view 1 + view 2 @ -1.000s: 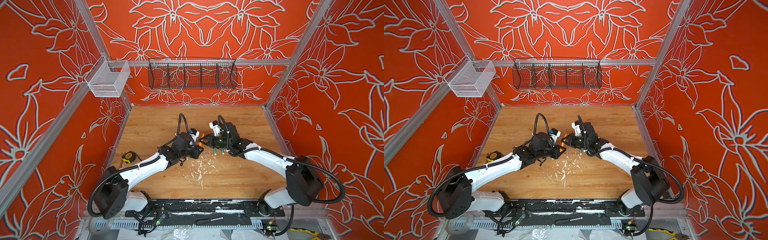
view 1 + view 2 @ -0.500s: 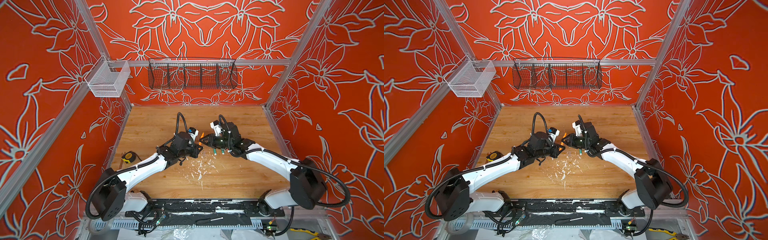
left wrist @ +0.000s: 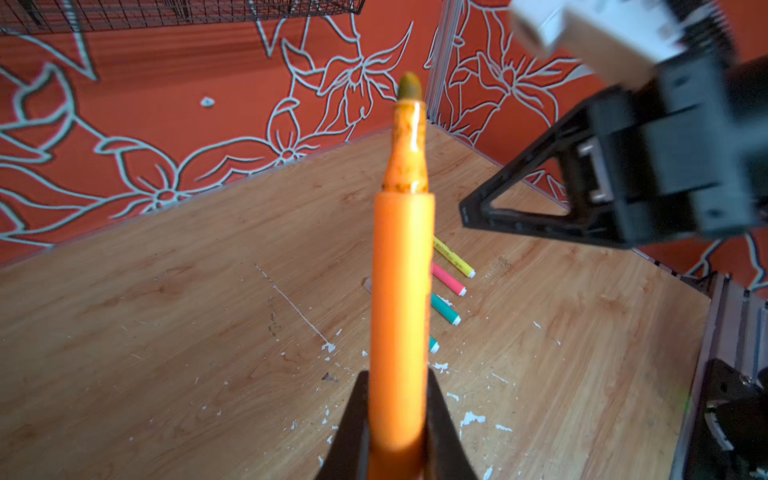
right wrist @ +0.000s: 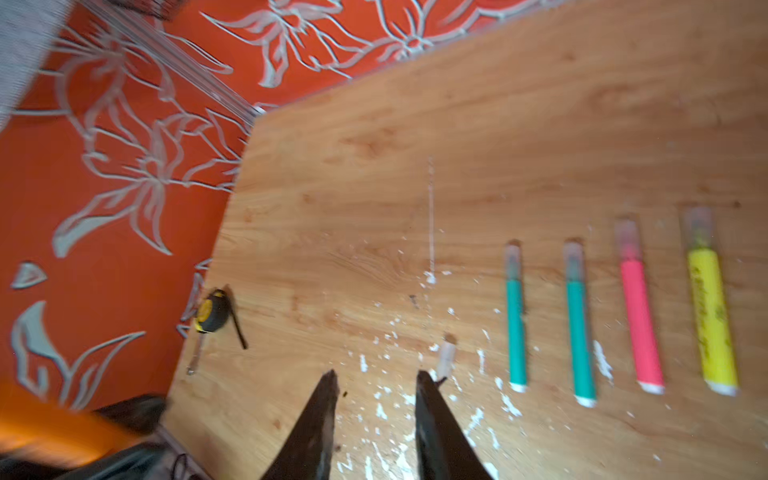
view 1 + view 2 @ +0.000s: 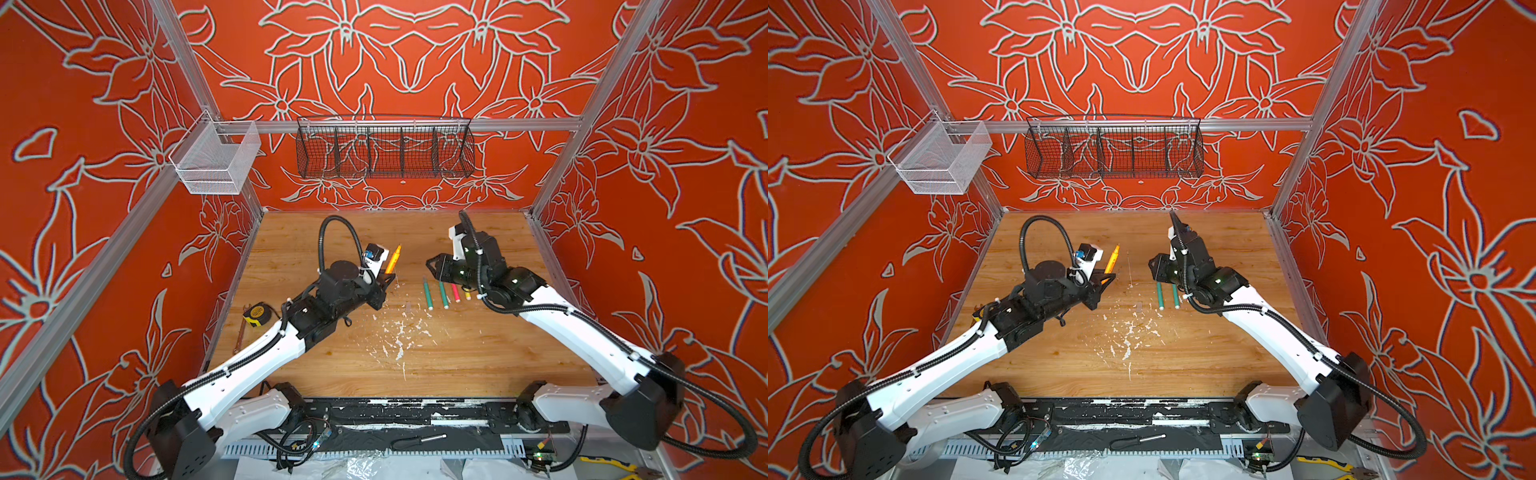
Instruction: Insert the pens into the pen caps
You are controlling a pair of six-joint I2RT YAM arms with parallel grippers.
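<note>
My left gripper (image 5: 388,279) (image 3: 397,376) is shut on the lower part of an orange pen (image 5: 393,259) (image 3: 401,291). The pen stands tilted above the table with its bare tip up. My right gripper (image 5: 430,266) (image 4: 376,376) is open and holds nothing, off to the right of the orange pen. Below it, two teal pens (image 5: 427,293) (image 5: 444,294), a pink pen (image 5: 455,292) and a yellow pen (image 5: 467,294) lie side by side. In the right wrist view each wears a clear cap, as on the yellow pen (image 4: 700,226). One loose clear cap (image 4: 446,357) (image 5: 408,307) lies on the wood left of the teal pens.
White paint flecks (image 5: 397,336) dot the wooden table (image 5: 478,357). A yellow tape measure (image 5: 257,312) lies by the left wall. A black wire basket (image 5: 384,149) and a white mesh basket (image 5: 216,164) hang on the walls. A screwdriver (image 5: 419,439) rests on the front rail.
The two grippers were close together over the table's middle. The right gripper has opened and drawn away to the right. The left still holds the orange pen.
</note>
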